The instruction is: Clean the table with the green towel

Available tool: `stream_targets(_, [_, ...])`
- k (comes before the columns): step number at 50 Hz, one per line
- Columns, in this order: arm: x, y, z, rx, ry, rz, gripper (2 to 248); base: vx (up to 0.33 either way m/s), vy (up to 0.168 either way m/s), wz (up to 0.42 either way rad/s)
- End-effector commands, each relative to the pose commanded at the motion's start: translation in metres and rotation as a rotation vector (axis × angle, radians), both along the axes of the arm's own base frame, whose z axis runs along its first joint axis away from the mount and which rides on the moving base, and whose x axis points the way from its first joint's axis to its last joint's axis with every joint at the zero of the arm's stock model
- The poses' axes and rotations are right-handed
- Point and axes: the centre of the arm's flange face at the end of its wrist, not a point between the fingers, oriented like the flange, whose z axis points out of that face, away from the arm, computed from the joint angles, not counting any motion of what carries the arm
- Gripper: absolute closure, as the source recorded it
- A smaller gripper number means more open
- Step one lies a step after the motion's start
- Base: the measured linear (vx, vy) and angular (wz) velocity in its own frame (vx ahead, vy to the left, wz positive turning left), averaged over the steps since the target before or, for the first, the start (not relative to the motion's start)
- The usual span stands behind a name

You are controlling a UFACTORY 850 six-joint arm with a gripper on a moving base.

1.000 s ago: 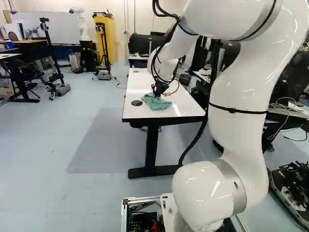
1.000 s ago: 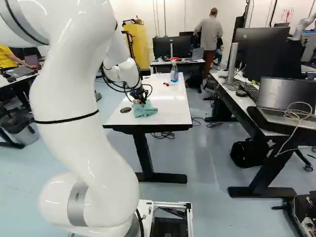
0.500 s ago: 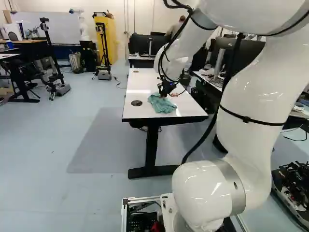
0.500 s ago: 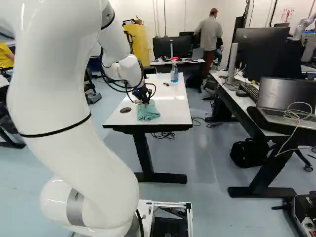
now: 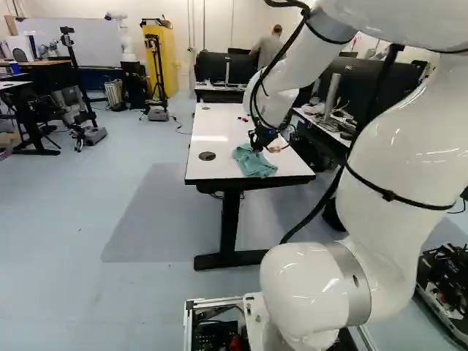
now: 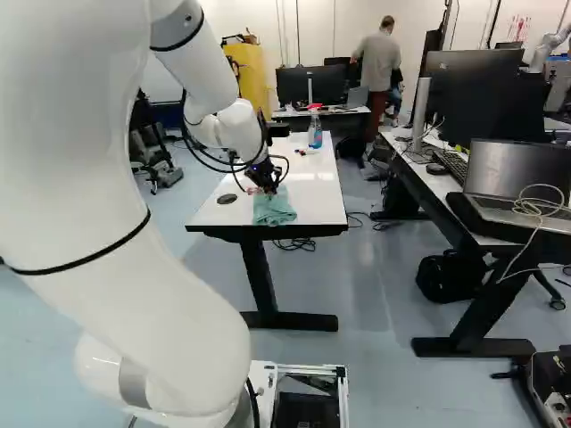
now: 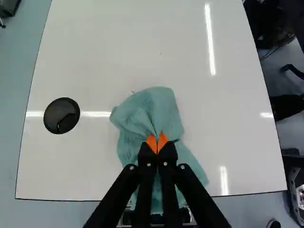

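Note:
In the left base view my gripper (image 5: 257,143) is at the near part of the white table (image 5: 212,164), low over its top. The green towel (image 5: 254,162) lies crumpled under it, close to the near edge; the right base view shows the towel (image 6: 273,208) there too. Seen from the wrist, the gripper (image 7: 156,142) has its orange tips together, pinching a fold of the towel (image 7: 152,111). Cloth spreads out ahead of the fingers and beneath them. Small dark specks (image 7: 133,91) show on the tabletop just beyond the towel.
A black round cable cover (image 7: 61,115) is set in the tabletop beside the towel. Farther back on the table stand a spray bottle (image 6: 315,130) and small red and dark items (image 6: 302,152). A desk with monitors and a laptop (image 6: 517,169) is on the right. Another robot (image 5: 123,36) stands far back.
The arm has swung to the right in the left base view, and the towel has slid along the tabletop with the gripper, toward the table's right side. The base has stayed put.

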Motion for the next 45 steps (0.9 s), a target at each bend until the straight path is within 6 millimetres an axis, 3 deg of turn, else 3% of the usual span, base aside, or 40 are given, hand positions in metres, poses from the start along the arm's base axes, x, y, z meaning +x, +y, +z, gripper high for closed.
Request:
stream_targets(18, [0.003, -0.001, 0.002, 0.000, -0.005, -0.002, 228, 0.000, 0.000, 0.000])
stream_targets(45, [0.043, -0.017, 0.034, -0.005, -0.077, -0.029, 228, 0.000, 0.000, 0.000])
